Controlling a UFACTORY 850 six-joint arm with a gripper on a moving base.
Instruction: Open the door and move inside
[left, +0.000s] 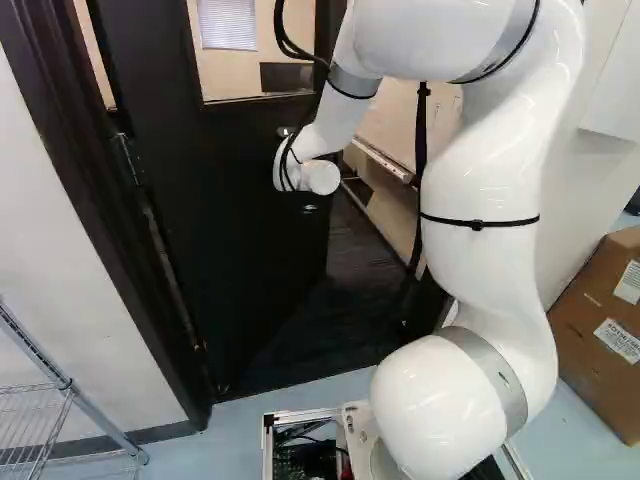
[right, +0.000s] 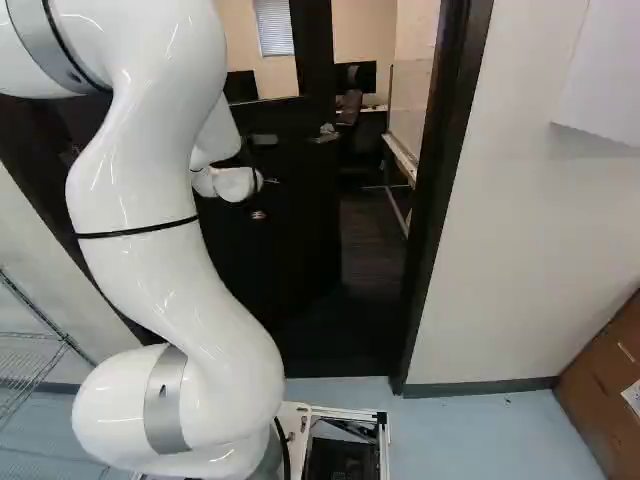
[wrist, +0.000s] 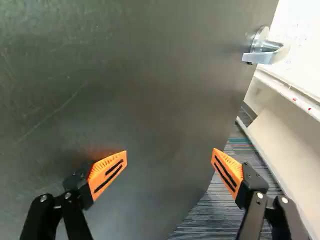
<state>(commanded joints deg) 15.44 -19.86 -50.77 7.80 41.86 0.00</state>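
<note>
Door (wrist: 150, 90) ajar, swung partly inward; gripper (wrist: 170, 156) released.
Lever handle (wrist: 262, 51) ahead, ungrasped; fingers wide apart. Pushing too near the free edge, I could slip off into the doorway (right: 372, 250). Driving through too soon or off-line could jam arm (right: 150, 180) or base (left: 267, 445) against door or frame (right: 438, 200).

The black door (left: 235, 210), upright with a window in its upper half and a silver lever handle (wrist: 262, 50) near its free edge, stands partly open, swung away into the room beyond.
</note>
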